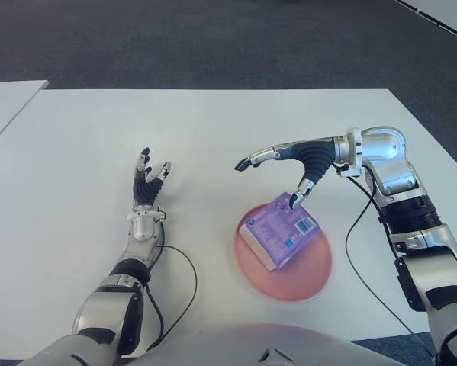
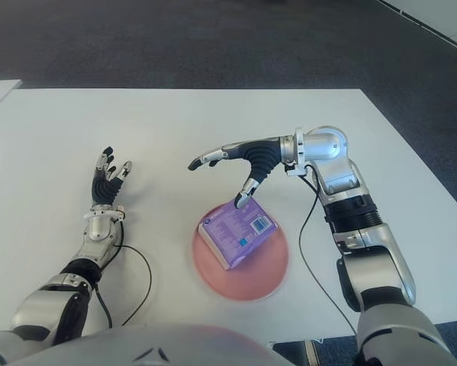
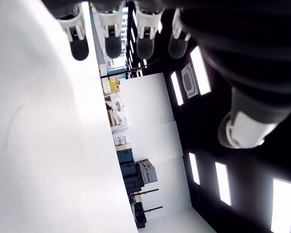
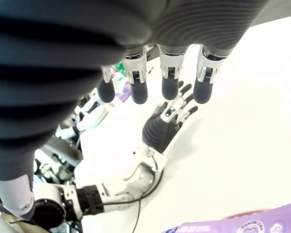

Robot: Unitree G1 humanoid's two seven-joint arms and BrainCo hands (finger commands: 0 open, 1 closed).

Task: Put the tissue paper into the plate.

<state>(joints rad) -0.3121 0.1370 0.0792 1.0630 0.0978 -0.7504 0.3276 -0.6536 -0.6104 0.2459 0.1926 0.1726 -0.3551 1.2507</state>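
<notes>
A white desk (image 1: 213, 130) fills most of the view. At far left, a second white desk (image 1: 3, 103) stands just beside it, a narrow gap between them. Dark grey carpet floor (image 1: 213, 42) stretches beyond the far edge. A pale strip (image 1: 442, 14) crosses the far right corner.

purple tissue pack (image 1: 279, 229), pink plate (image 1: 312, 268), white table (image 1: 213, 130)

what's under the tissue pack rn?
The pink plate lies under the purple tissue pack, on the white table. The plate's middle is covered. The open right hand hovers above; left hand idle, on the left.
</notes>
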